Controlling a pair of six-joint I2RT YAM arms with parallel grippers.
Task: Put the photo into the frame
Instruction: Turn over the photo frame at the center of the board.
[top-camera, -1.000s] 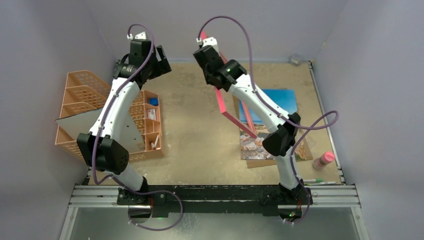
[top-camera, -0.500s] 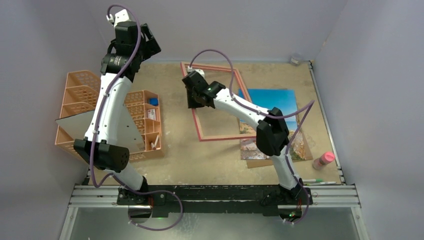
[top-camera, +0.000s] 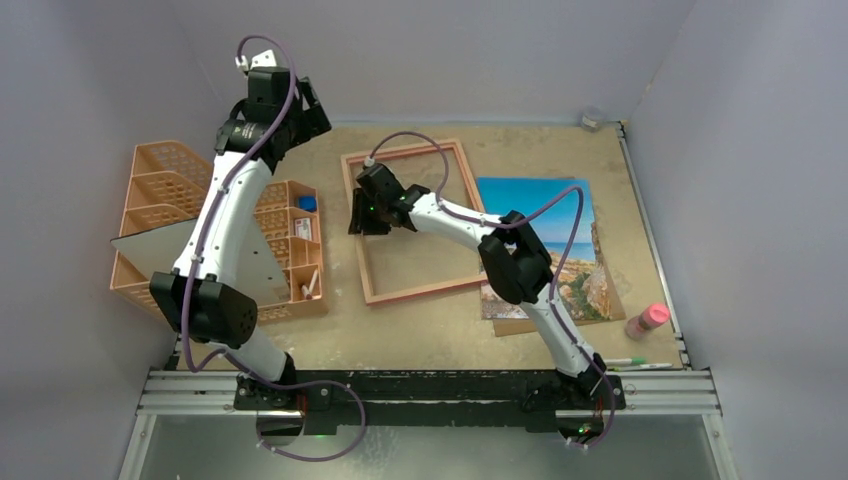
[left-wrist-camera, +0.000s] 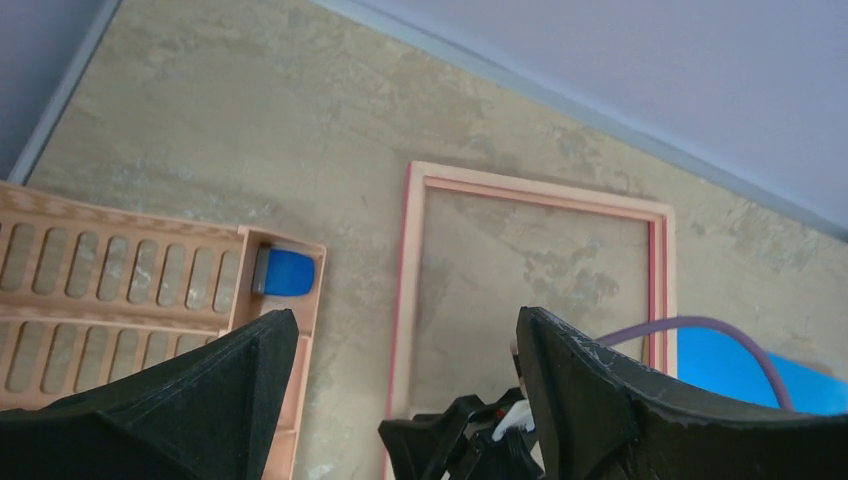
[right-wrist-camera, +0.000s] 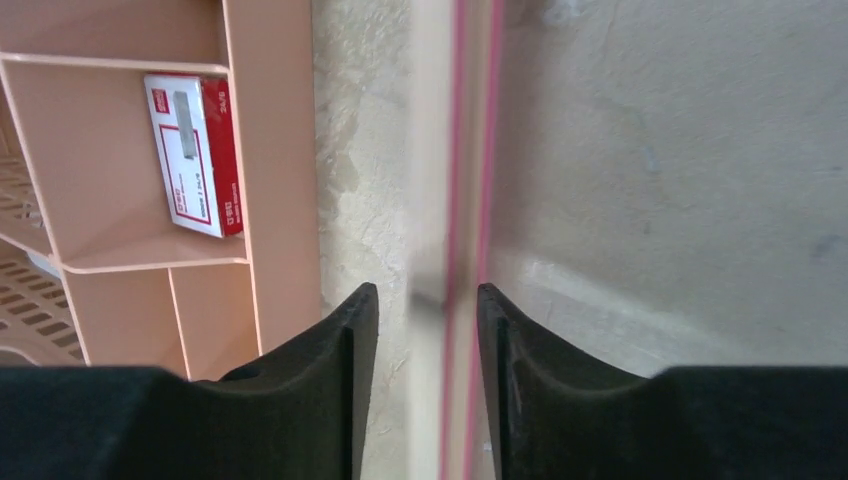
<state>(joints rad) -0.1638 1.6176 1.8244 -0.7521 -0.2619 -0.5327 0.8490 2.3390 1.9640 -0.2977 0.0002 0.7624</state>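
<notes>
**1. Right claw.** The right claw (right-wrist-camera: 428, 295) stands astride the left rail of the frame (right-wrist-camera: 450, 150), one finger on each side. A sliver of counter (right-wrist-camera: 370, 150) shows between the rail and the outer finger. The jaws are opening to let go of the rail.

**2. Left claw.** The left claw (left-wrist-camera: 400, 315) is spread wide and carries nothing.

**3. Task items.** The frame (top-camera: 420, 290) lies flat on the counter (top-camera: 400, 330) with its pale back up, beside the orange mesh organiser (top-camera: 290, 250). The photo (top-camera: 560, 240) lies picture side up on a brown backing board (top-camera: 520, 325), just beside the frame's right rail.

**4. Step in hand (judged).** The frame is being set down back-up, ready for loading. The photo is not yet in it.

**5. Next move (judged).** Free the rail and lift clear without dragging the frame. Then take the photo by one edge, turn it picture side down, and lay it squarely into the frame's recess.

**6. Arm pose.**
- The right arm reaches forward and leftward across the frame's opening. Its elbow is above the photo's near-left corner and its wrist is pitched down.
- The left arm stands tall near the far wall, well above the counter. Its wrist looks down on the frame's far end.
</notes>
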